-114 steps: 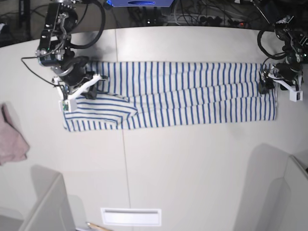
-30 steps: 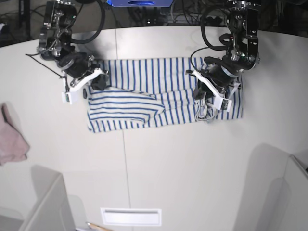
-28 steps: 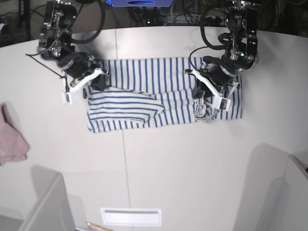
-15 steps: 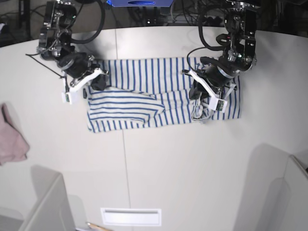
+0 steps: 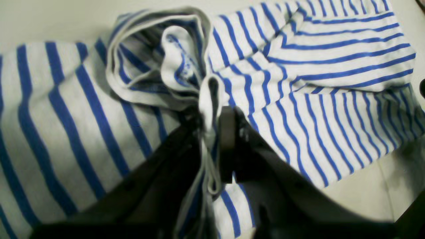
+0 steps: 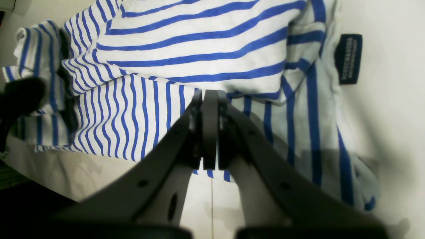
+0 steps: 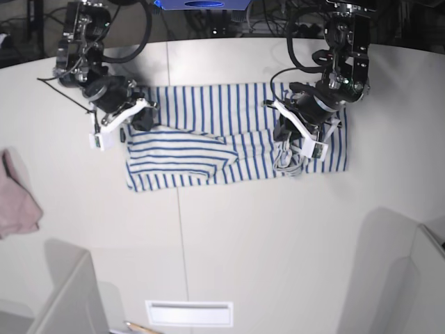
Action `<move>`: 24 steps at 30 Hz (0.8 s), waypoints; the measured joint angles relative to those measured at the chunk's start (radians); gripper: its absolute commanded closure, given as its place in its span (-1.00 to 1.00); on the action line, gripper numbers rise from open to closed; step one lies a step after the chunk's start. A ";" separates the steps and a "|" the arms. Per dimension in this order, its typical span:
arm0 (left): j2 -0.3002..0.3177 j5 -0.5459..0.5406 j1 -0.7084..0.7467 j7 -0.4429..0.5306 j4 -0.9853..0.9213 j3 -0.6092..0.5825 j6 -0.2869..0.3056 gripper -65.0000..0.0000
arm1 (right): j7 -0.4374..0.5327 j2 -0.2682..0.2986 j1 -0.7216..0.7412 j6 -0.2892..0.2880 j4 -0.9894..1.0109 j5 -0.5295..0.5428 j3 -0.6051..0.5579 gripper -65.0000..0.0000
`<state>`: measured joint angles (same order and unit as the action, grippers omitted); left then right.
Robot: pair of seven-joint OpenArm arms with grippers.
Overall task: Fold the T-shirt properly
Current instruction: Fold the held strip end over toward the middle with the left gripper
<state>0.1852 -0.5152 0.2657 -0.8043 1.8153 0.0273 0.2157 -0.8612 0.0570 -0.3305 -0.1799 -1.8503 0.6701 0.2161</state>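
Note:
The T-shirt (image 7: 208,111), white with thin blue stripes, lies folded into a long band across the far half of the table (image 7: 264,236). My left gripper (image 7: 288,149), on the base view's right, is shut on a bunched fold of the shirt's right end, lifted over the flat part. In the left wrist view the gripper (image 5: 212,109) pinches that white hem, with striped cloth (image 5: 332,109) spread beyond. My right gripper (image 7: 139,118) is shut on the shirt's left end. In the right wrist view it (image 6: 209,99) meets a fold edge, with the black tag (image 6: 348,58) to its right.
A plain pinkish cloth (image 7: 17,202) lies at the table's left edge. Grey box shapes stand at the near left (image 7: 62,299) and near right (image 7: 396,278). A white slot (image 7: 189,313) sits at the near edge. Cables and gear line the back.
The shirt was stretched wide earlier; both ends have come inward. Over the last second my left gripper carried the right end slightly further left. The right gripper has stayed still.

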 measured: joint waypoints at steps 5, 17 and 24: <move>-0.002 -0.003 0.000 0.000 -0.015 0.000 0.000 0.66 | 0.000 0.000 0.000 0.000 0.000 0.000 0.000 1.00; -0.014 -0.004 -0.088 -0.002 -0.058 -0.225 -0.001 -0.28 | 0.000 -0.006 0.005 0.000 -0.001 0.003 0.000 1.00; -0.018 -0.011 -0.075 -0.008 0.016 -0.251 0.001 -0.26 | -0.008 -0.010 0.012 0.000 -0.001 0.006 0.037 1.00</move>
<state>0.1673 -0.5262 0.1905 -0.8120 1.8309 -0.2237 0.2169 -0.8696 0.0467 -0.3183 -0.1799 -1.8511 0.6762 0.2531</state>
